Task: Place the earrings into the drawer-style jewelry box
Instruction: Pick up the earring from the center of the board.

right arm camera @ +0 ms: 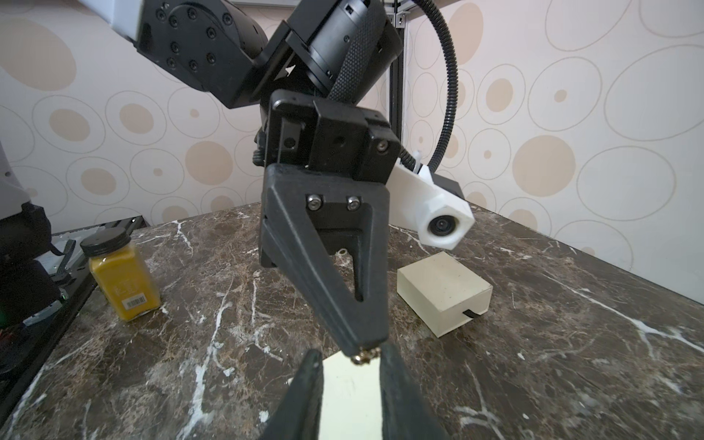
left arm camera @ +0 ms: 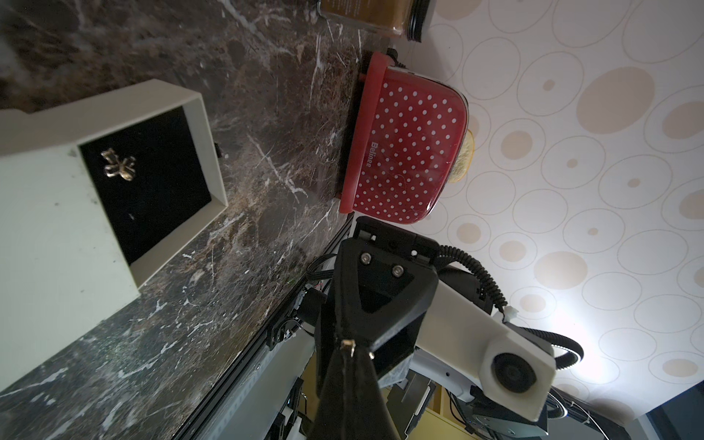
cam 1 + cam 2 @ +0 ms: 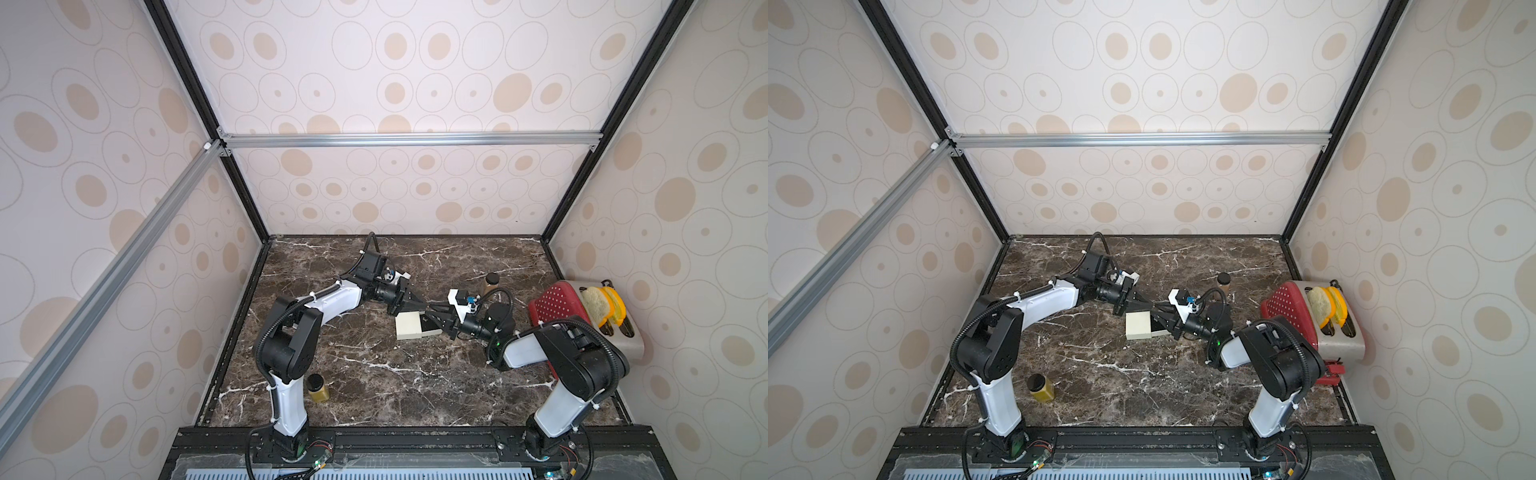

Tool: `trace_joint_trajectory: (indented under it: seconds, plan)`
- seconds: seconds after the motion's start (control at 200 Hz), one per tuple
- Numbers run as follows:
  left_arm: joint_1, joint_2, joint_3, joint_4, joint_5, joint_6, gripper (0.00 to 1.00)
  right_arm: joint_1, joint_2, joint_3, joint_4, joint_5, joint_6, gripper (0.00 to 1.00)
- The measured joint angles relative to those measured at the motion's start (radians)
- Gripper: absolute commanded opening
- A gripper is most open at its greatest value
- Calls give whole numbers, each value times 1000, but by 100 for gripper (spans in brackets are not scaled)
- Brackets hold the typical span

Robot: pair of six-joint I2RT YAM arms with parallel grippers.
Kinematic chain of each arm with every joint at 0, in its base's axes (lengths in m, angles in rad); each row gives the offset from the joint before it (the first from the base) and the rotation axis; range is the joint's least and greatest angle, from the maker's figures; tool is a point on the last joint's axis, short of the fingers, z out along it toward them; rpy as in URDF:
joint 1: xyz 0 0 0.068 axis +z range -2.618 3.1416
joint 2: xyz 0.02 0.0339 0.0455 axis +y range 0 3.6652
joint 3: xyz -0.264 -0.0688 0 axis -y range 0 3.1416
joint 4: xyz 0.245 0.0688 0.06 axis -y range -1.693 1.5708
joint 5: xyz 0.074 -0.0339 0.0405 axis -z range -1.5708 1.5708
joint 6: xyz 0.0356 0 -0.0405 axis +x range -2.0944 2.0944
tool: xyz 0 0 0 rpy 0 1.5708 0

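Observation:
The cream jewelry box [image 3: 409, 326] [image 3: 1138, 326] sits mid-table with its black-lined drawer [image 2: 160, 183] pulled out toward the right arm. One gold earring [image 2: 118, 167] lies inside the drawer. My left gripper [image 2: 349, 346] [image 3: 424, 308] is shut on a second small gold earring [image 1: 364, 357] at its very tip, above the box. My right gripper [image 1: 350, 352] [image 3: 432, 311] faces it tip to tip. Its fingers are open on either side of that earring, over the box's cream top [image 1: 350, 396].
A second, closed cream box [image 1: 444, 291] with a black pull tab lies behind the left gripper. A red polka-dot toaster [image 3: 598, 316] [image 2: 407, 152] holding bread stands at the right wall. A yellow spice jar [image 3: 318, 388] [image 1: 122, 278] is front left and a brown jar [image 3: 492, 282] behind the right arm.

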Motion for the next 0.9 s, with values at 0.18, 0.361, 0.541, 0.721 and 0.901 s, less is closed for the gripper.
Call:
trace_joint_trajectory:
  seconds: [0.18, 0.361, 0.541, 0.721, 0.901]
  plan:
    - [0, -4, -9, 10, 1, -5, 0, -1, 3, 6, 0, 0, 7, 21]
    - [0, -14, -15, 18, 0, -12, 0, -4, 6, 15, 1, -2, 14, 17]
    - [0, -14, -17, 19, -2, -16, 0, -4, 12, 18, 3, -4, 29, 12]
    - [2, -14, -19, 33, -3, -19, 0, -5, 14, 30, -5, -5, 53, 9]
    - [3, -14, -19, 36, -11, -23, 0, -6, 11, 51, -58, -2, 79, 8]
